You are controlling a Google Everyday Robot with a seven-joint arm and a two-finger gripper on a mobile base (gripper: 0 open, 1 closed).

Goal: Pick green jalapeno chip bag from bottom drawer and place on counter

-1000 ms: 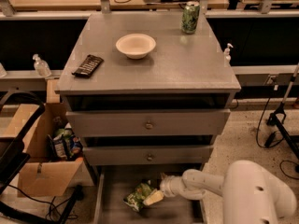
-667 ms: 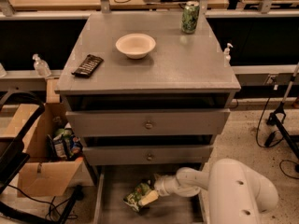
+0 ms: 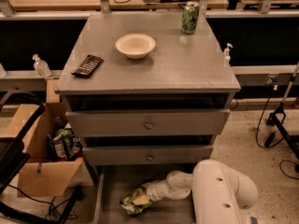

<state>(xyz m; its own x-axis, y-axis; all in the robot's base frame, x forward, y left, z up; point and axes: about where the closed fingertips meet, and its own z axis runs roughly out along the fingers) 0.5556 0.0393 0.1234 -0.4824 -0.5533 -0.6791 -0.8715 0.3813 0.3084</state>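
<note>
The green jalapeno chip bag (image 3: 134, 200) lies on the floor of the open bottom drawer (image 3: 112, 181), at its front left. My gripper (image 3: 148, 193) reaches in from the right at the end of the white arm (image 3: 219, 190) and sits right against the bag's right end. The counter (image 3: 187, 64) caps the grey cabinet above the drawer.
On the counter stand a white bowl (image 3: 135, 45), a green drink can (image 3: 190, 17) and a dark flat bar (image 3: 88, 65). Two shut drawer fronts with knobs (image 3: 148, 124) sit above the open drawer. A cardboard box (image 3: 44, 157) with packets stands at the left.
The arm has swung left and forward over the drawer, bringing the gripper closer onto the bag. The bag has shifted slightly left.
</note>
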